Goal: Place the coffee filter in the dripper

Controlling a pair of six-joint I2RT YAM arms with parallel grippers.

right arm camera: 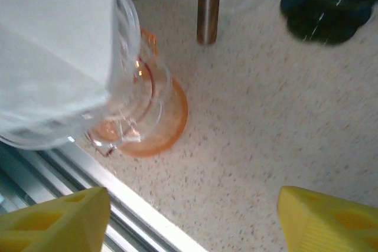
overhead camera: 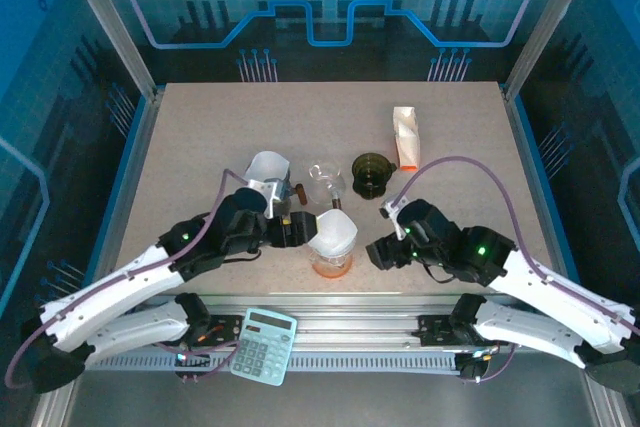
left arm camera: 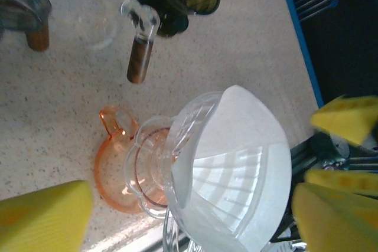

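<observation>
The coffee filter (left arm camera: 242, 146) sits inside the clear dripper (left arm camera: 195, 205), its white paper lining the ribbed cone and its upper edge standing above the rim. The dripper rests on an orange glass base (left arm camera: 115, 175) with a small handle, close to the near edge of the tabletop (overhead camera: 200, 147), about midway along it.

The left end effector (overhead camera: 300, 230) is released. Its yellow fingers (left arm camera: 41, 216) are spread wide to either side of the dripper, and the one on the base's side is plainly clear of the glass. The right end effector (right arm camera: 192, 205) is also released, just beside the dripper on its other side, with bare tabletop between its fingers and nothing held.

Toward the tabletop's centre stand a glass server (overhead camera: 325, 179) with a brown handle and, beside it, a dark green dripper (overhead camera: 372, 175). A white and orange carton (overhead camera: 405, 137) lies nearer the far right corner.
</observation>
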